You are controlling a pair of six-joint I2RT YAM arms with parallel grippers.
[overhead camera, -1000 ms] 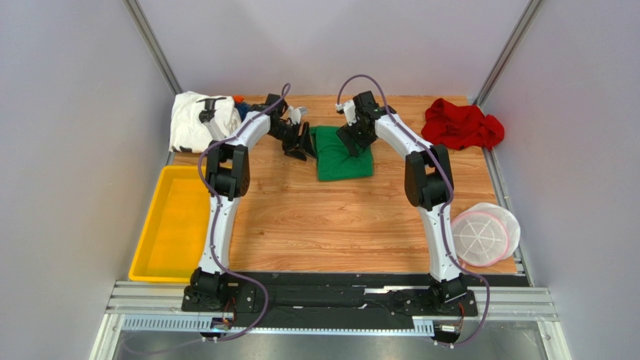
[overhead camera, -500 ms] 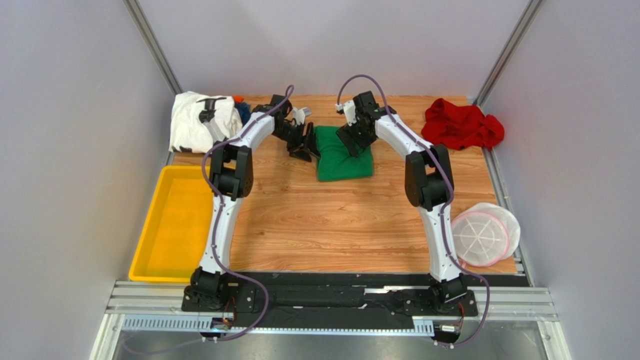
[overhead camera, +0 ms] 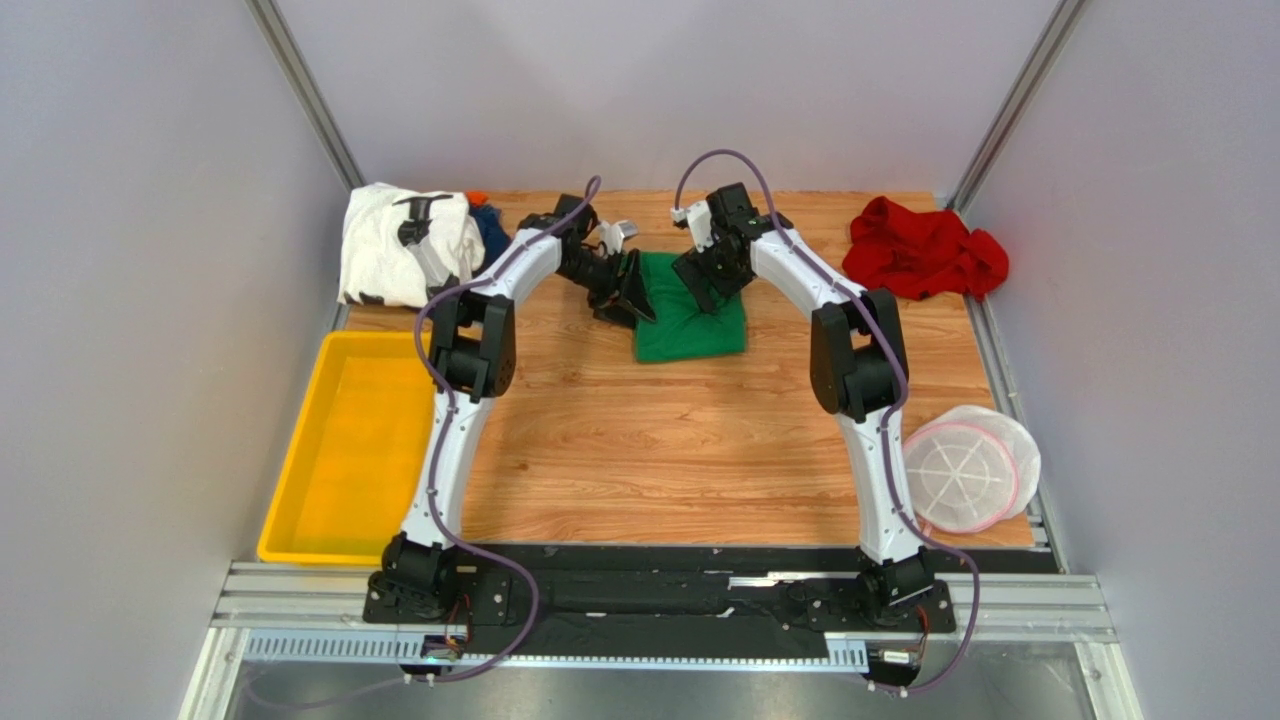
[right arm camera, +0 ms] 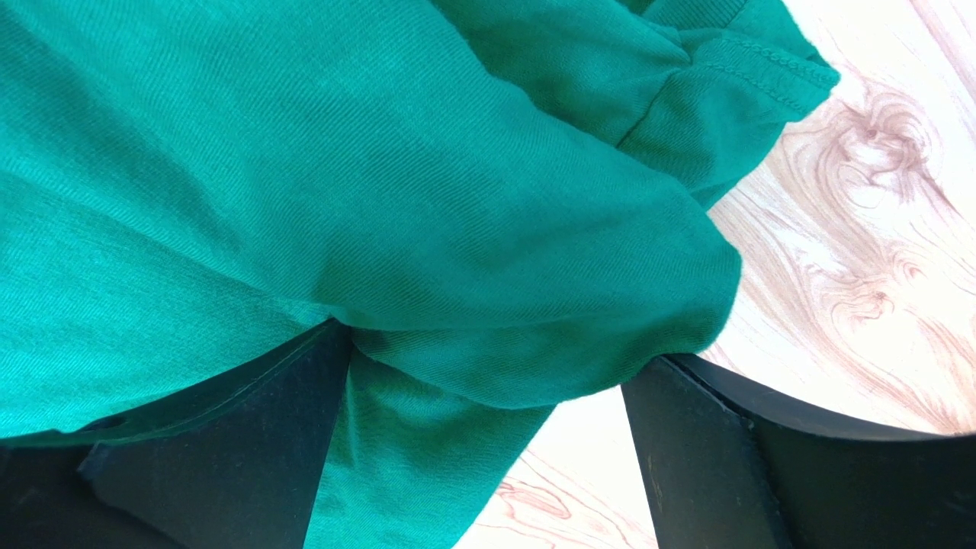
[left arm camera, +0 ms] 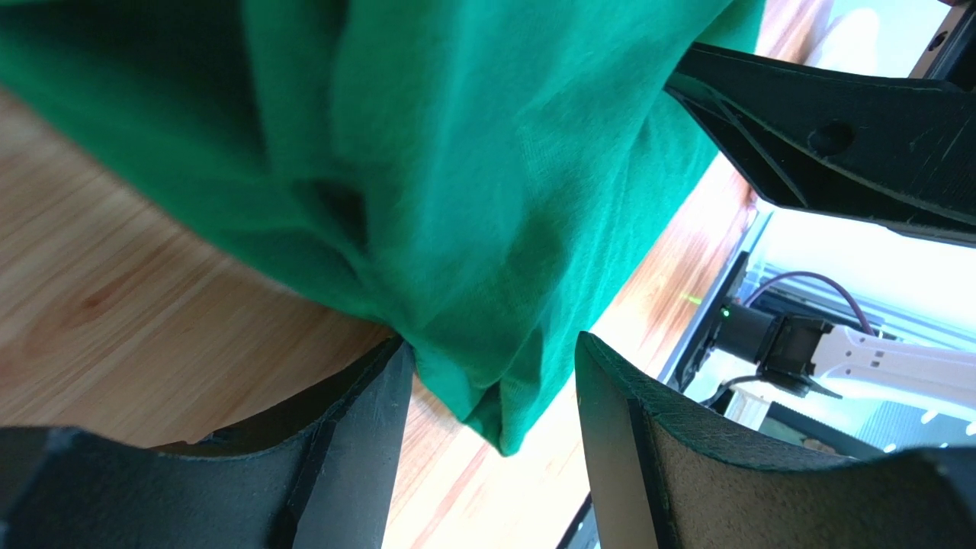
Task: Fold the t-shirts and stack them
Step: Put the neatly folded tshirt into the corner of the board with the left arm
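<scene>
The green t-shirt [overhead camera: 691, 323] lies folded at the back middle of the table. My left gripper [overhead camera: 628, 290] is at its left edge. In the left wrist view the left gripper [left arm camera: 493, 429] is open and a hanging green corner [left arm camera: 504, 389] sits between its fingers, brushing the left finger [left arm camera: 344, 458]. My right gripper [overhead camera: 706, 282] rests on the shirt's top. It is open wide [right arm camera: 481, 452] and a green fold [right arm camera: 538, 343] bulges between its fingers. The white printed t-shirt [overhead camera: 388, 240] and the dark blue one [overhead camera: 489, 225] lie back left. The red one [overhead camera: 924, 248] lies back right.
A yellow tray [overhead camera: 349, 450] stands along the left edge. A round white-and-pink mesh basket [overhead camera: 969, 468] sits at the right edge. Grey walls close in the table on three sides.
My left gripper has moved right, from beside the green t-shirt onto its left edge, and the cloth there has bunched inward. The right gripper has stayed put.
</scene>
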